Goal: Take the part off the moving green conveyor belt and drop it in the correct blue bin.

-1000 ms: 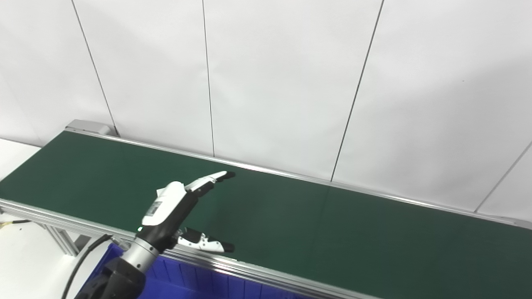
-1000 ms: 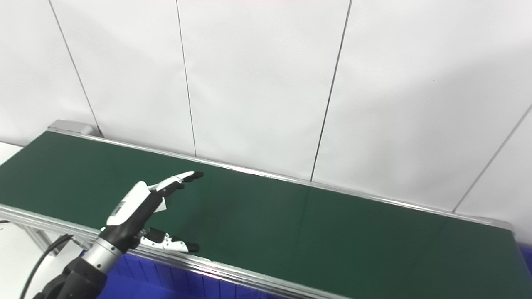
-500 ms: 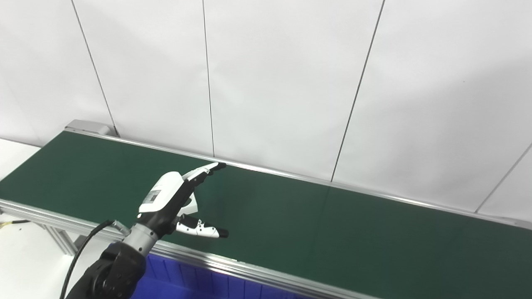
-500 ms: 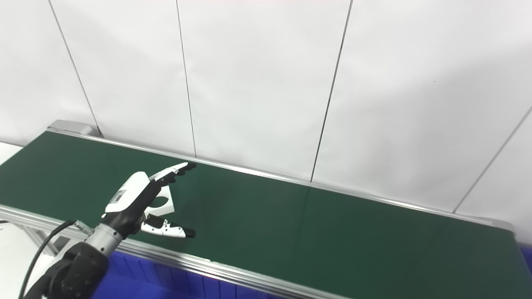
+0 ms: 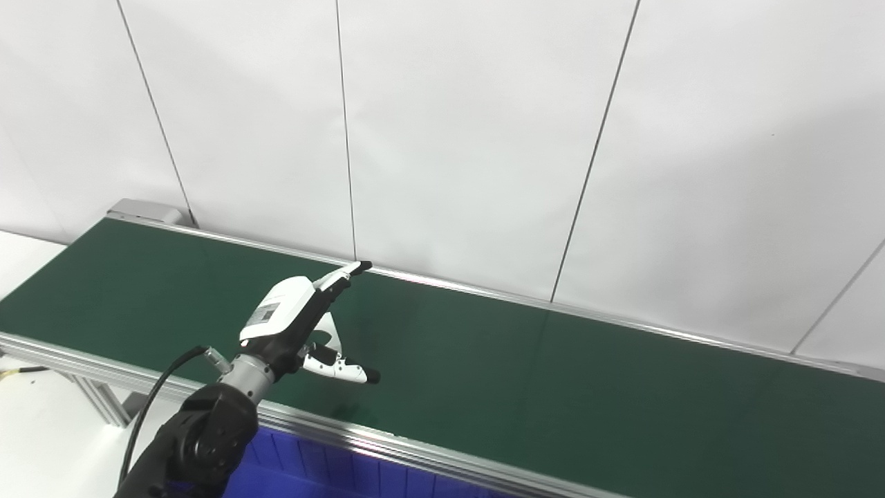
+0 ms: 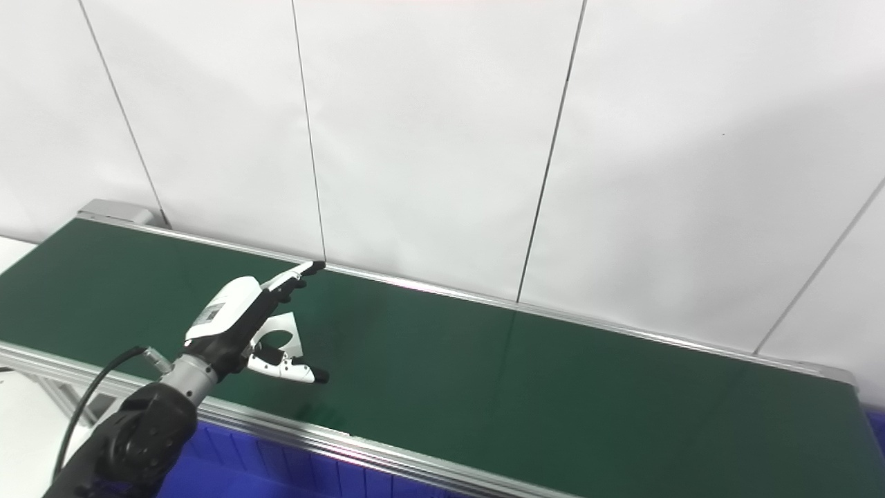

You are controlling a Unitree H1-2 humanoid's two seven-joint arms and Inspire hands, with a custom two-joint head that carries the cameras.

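Left eye view first, nearest the camera: the ribbed blue plastic bin (image 5: pixel 325 474) peeks in at the bottom edge, tucked under the silver aluminium front rail (image 5: pixel 415 453) of the conveyor. Up from the bottom left comes the black arm with its cable, ending in the white-and-black left hand (image 5: pixel 294 325) poised over the dark green conveyor belt (image 5: pixel 588 387). Fingers are spread and gripping nothing: the thumb (image 6: pixel 294 371) juts out low toward the right, the straight fingers (image 6: pixel 297 271) reach up and away, and there's a clear gap between them. Sitting right in that gap, just beyond the thumb and below the fingers, is the flat white part with a round hole (image 6: pixel 282 337), lying on the belt; contact with the palm can't be made out. Farther back, past the fingertips, runs the silver rear rail (image 5: pixel 484 294), and behind it the white panelled wall (image 5: pixel 470 138).
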